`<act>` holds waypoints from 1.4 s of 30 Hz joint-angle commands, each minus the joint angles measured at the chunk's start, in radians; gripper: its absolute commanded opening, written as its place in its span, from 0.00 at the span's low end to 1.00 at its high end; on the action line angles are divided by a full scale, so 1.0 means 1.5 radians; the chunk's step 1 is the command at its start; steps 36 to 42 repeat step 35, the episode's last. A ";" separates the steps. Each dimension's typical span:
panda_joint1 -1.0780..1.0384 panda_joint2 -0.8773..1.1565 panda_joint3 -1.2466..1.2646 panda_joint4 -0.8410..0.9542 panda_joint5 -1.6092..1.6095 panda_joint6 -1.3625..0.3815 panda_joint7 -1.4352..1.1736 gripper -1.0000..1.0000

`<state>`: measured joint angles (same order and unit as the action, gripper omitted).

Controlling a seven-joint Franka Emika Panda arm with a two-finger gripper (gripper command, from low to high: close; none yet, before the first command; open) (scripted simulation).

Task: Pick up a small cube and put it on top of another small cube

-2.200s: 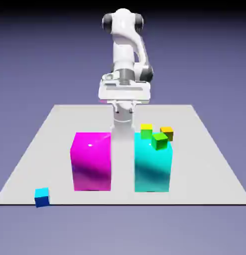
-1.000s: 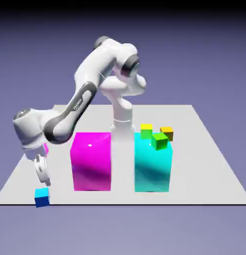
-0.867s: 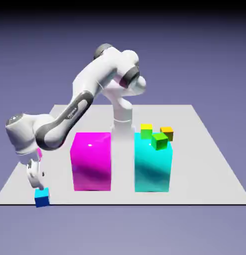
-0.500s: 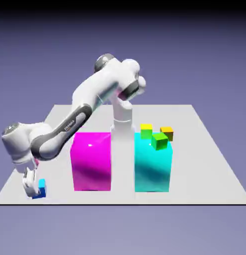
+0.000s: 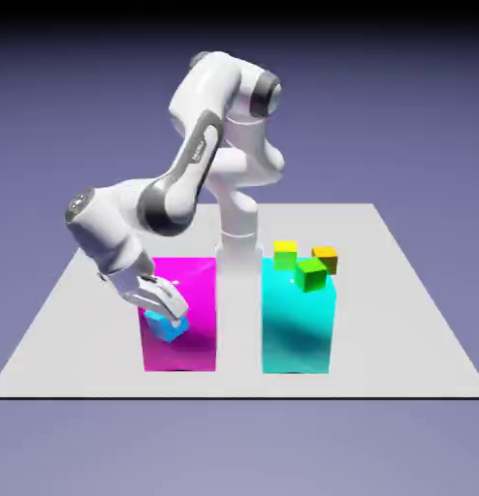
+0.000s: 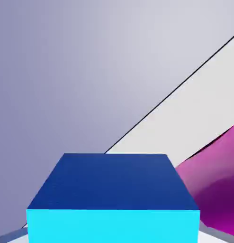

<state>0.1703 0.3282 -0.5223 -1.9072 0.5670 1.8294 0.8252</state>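
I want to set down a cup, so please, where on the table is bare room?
The table is bare between the magenta block and the cyan block, and right of the cyan block in the exterior view. It is crowded around the cyan block's top, with three small cubes, and where the gripper holds the blue cube.

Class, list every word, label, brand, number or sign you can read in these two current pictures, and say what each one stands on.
Dark strip on the white robot arm: small lettering, too small and blurred to read.
Round cap at the arm's bend: small marks, unreadable.
Blue cube: none visible.
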 commanded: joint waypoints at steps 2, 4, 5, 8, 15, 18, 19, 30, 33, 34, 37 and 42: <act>0.001 -0.048 0.035 -0.023 -0.033 -0.007 -0.013 0.00; 0.002 -0.097 0.070 -0.045 -0.063 -0.014 -0.026 0.00; 0.003 -0.121 0.088 -0.057 -0.079 -0.018 -0.033 0.00; 0.005 -0.193 0.140 -0.091 -0.125 -0.029 -0.052 0.00; 0.002 -0.362 0.286 -0.189 -0.249 -0.048 -0.089 0.00; -0.001 -0.435 0.353 -0.235 -0.304 -0.056 -0.103 0.00; -0.002 -0.459 0.375 -0.250 -0.323 -0.058 -0.108 0.00; -0.011 -0.467 0.430 -0.394 -0.360 0.069 -0.100 1.00; -0.011 -0.479 0.428 -0.322 -0.361 -0.015 -0.100 1.00; -0.011 -0.483 0.427 -0.298 -0.361 -0.043 -0.101 1.00; -0.012 -0.484 0.427 -0.289 -0.361 -0.054 -0.101 1.00; -0.012 -0.484 0.427 -0.289 -0.361 -0.054 -0.101 1.00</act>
